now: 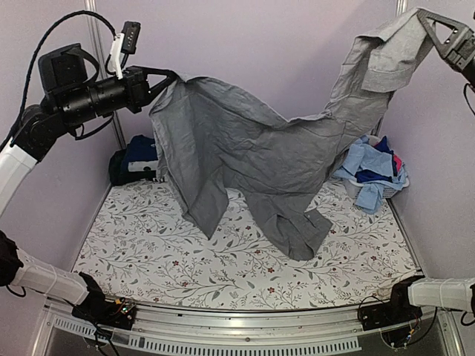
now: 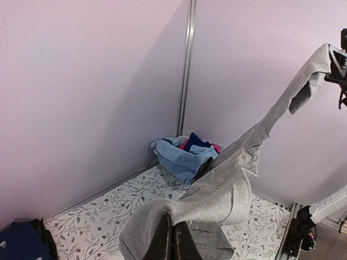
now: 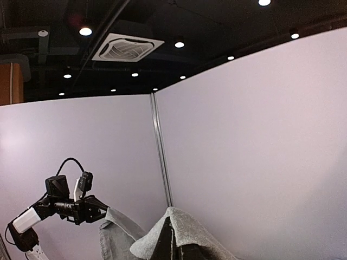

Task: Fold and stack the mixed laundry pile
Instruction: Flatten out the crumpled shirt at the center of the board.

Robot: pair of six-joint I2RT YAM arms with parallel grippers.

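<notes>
Progress early: left hand (image 1: pixel 166 78) and right hand (image 1: pixel 426 18) grip 1 grey collared cloth shirt (image 1: pixel 252 156) aloft, unfolded; blue clothes heap (image 1: pixel 369 172) beside it waits.

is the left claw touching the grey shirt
Touching: the left wrist view shows the left claw pinched shut on a bunched fold of the grey shirt.

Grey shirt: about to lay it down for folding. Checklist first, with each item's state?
1. Left claw shut on the grey shirt: ok.
2. Right claw shut on it: ok.
3. Shirt stretched taut between the claws: not ok, it sags and bunches.
4. Shirt hanging free of the floral sheet: not ok, one end appears to rest on it.
5. Shirt apart from the laundry pile: cannot tell.
</notes>
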